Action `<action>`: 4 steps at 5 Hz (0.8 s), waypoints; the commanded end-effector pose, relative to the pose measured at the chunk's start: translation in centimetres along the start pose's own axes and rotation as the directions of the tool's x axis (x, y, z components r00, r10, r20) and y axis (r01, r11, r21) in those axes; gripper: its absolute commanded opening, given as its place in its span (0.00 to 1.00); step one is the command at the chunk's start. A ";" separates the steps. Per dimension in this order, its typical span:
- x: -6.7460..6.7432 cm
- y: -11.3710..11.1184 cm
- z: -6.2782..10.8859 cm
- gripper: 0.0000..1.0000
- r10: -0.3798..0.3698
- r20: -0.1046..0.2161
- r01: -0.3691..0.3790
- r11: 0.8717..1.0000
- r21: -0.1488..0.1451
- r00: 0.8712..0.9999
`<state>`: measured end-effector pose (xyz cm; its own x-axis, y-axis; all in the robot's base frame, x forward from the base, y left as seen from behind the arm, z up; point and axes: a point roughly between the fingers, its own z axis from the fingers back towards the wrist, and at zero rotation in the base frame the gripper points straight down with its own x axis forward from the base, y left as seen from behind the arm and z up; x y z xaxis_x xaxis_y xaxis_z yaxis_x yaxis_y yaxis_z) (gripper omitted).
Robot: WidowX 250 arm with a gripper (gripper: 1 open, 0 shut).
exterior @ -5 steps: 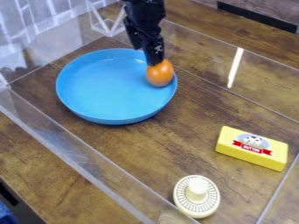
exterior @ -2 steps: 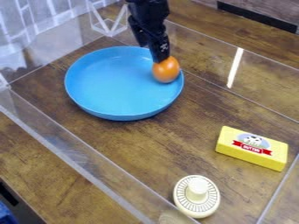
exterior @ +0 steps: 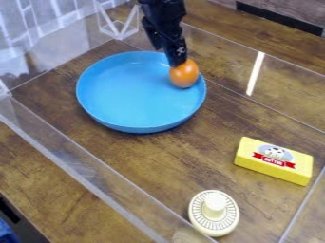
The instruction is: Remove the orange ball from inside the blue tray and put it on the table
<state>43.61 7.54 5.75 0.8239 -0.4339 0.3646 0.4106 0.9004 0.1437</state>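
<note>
Orange ball (exterior: 185, 73) sits at the blue tray's (exterior: 127, 104) far-right rim, black gripper (exterior: 176, 57) directly above it, jaws apart, possibly touching the ball.

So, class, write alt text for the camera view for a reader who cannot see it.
A black gripper reaches down over an orange ball at the far right rim of a round blue tray on a dark wooden table. Nearer the camera lie a yellow packet and a cream ribbed disc.
</note>
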 end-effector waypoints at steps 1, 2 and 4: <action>-1.2 -2.6 -3.5 1.00 -0.062 -0.055 0.058 0.996 -0.068 0.997; -1.3 -2.4 -3.8 1.00 -0.064 -0.048 0.061 0.996 -0.064 0.997; -1.7 -1.1 -4.2 1.00 -0.067 -0.044 0.065 0.996 -0.054 0.997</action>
<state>44.11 7.42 5.70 0.7942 -0.4728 0.3817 0.4458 0.8802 0.1627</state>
